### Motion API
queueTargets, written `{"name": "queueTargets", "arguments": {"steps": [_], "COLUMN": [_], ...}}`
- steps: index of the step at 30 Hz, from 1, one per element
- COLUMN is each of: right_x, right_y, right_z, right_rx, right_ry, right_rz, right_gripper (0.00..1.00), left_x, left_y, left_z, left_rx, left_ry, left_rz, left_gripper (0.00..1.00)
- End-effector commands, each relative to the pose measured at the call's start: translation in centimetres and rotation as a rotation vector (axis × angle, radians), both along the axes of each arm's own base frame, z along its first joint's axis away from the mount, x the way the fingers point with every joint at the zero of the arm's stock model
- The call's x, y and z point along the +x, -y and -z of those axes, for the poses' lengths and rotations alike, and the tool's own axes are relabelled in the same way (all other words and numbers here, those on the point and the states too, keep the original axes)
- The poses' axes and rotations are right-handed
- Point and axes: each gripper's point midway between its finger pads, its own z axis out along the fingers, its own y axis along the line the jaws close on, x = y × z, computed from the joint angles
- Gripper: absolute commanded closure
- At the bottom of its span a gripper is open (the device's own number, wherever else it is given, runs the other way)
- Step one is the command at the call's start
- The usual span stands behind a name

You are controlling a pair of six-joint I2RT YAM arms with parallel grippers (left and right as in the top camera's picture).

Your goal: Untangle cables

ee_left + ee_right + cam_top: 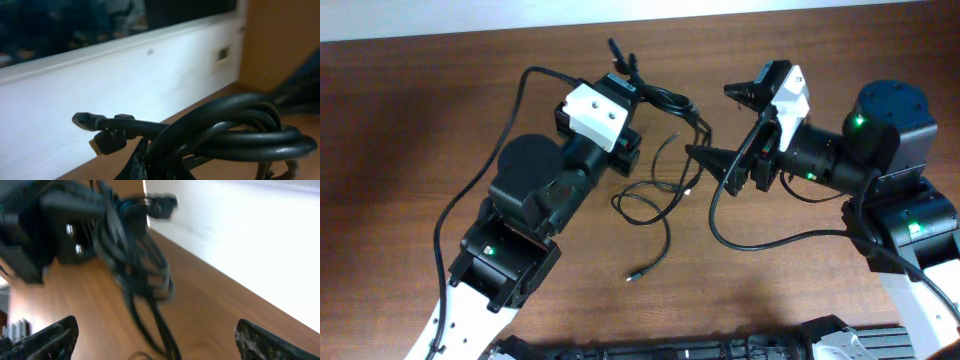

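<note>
Now, across the wood surface point(420, 120), your left arm point(535, 185) sits nearer the cables point(665, 100), its jaws pressed together on the knotted bundle at the far middle, strands running rightward toward your right arm point(840, 150), whose jaws gape wide beside them, holding nothing.

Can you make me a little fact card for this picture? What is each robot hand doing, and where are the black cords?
left gripper: jaws shut on the cable bundle
right gripper: jaws wide open, holding nothing, facing the bundle
cable bundle: several black cords coiled together, plug ends sticking out
loose cable: lying in a loop on the table between the two arms, apart from the bundle
job so far: bundle not yet pulled apart
</note>
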Motion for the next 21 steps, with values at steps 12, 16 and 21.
{"name": "queueTargets", "arguments": {"steps": [12,16,21], "right_x": [-1.5,-2.2,-2.5], "right_y": [2.6,2.0,2.0], "right_z": [-3.2,-3.1,-2.6], "right_rx": [-0.371,-0.349,-0.349], "right_ry": [0.551,0.547,0.525], "right_rz": [0.037,-0.013,-0.026], "right_gripper": [0.01,0.04,0.05], "left_x": [-1.2,-2.4,-1.9], "left_y": [1.4,4.6,5.9], "left_z": [2.3,1.6,-0.4], "left_rx": [0.064,0.031,0.017], "left_ry": [-0.082,-0.073,-0.056], "left_rz": [0.011,0.091,0.105], "left_gripper": [1.00,1.00,1.00]}}
